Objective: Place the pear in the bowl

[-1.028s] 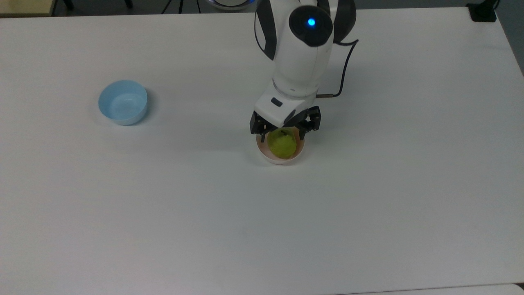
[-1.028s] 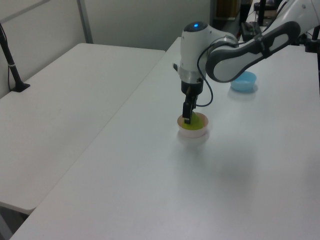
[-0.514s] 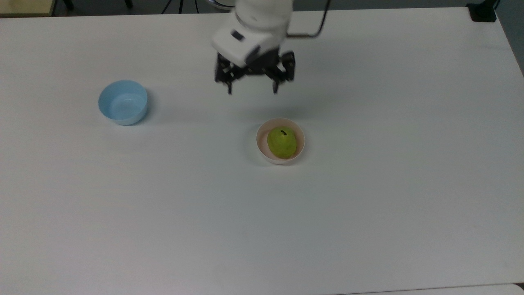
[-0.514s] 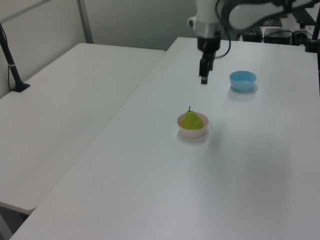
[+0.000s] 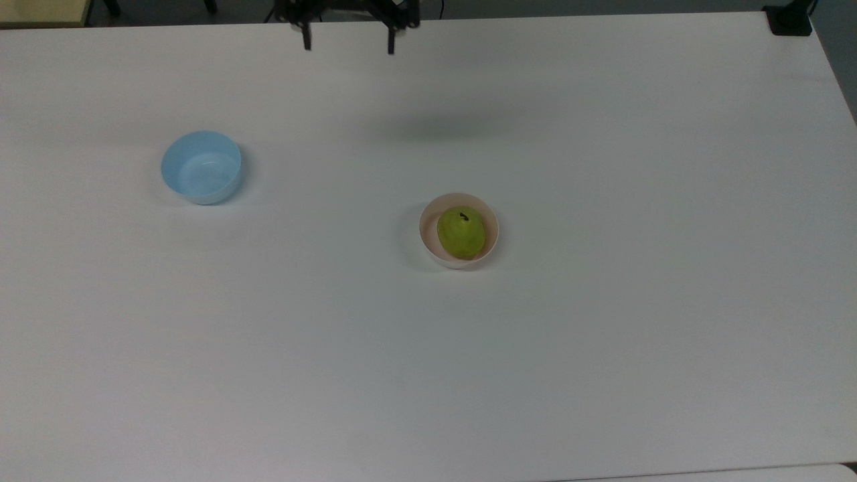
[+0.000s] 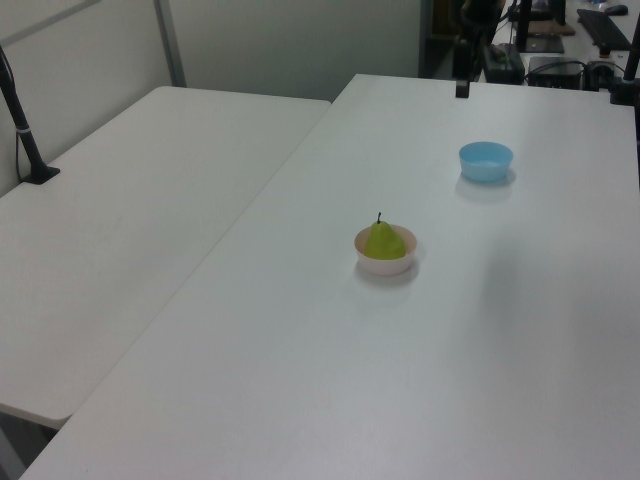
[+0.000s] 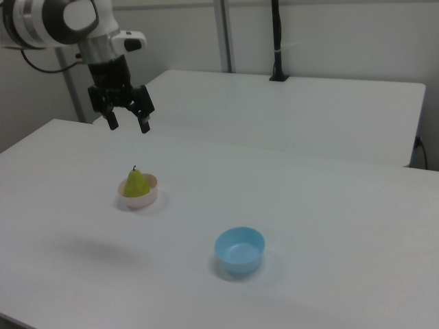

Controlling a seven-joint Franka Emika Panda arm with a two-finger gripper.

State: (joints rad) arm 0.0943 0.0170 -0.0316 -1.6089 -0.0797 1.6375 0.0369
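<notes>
Seen from the top view, a wide white bench [image 5: 602,368] carried two small bowls. Toward the top view's left, nearer the far edge than the near one, a light blue bowl [image 5: 201,167] stood upright with nothing in it. Well apart from it, toward the middle of the bench, sat the pale pink bowl [image 5: 491,244] with a whitish outside, and the pear [image 5: 460,233] lay inside it, yellow-green, its short dark stem on top. At the far edge of the bench, between the two bowls as the top view showed them, the gripper [image 5: 348,44] hung above the surface, well apart from both, its black jaws spread wide and holding nothing.

In the left view, the pear [image 6: 383,241] stood upright in the pink bowl [image 6: 385,265] near the middle of the bench [image 6: 300,400], the blue bowl [image 6: 486,161] beyond it toward the far edge.

In the right view, the gripper [image 7: 127,123] hung high over the far edge, jaws wide apart and pointing down. Below and just to the right view's right, the pear [image 7: 136,183] rested in the pink bowl [image 7: 140,200]. The blue bowl [image 7: 239,252] sat nearer the camera, farther toward the right view's right, on the bench [image 7: 343,226].
</notes>
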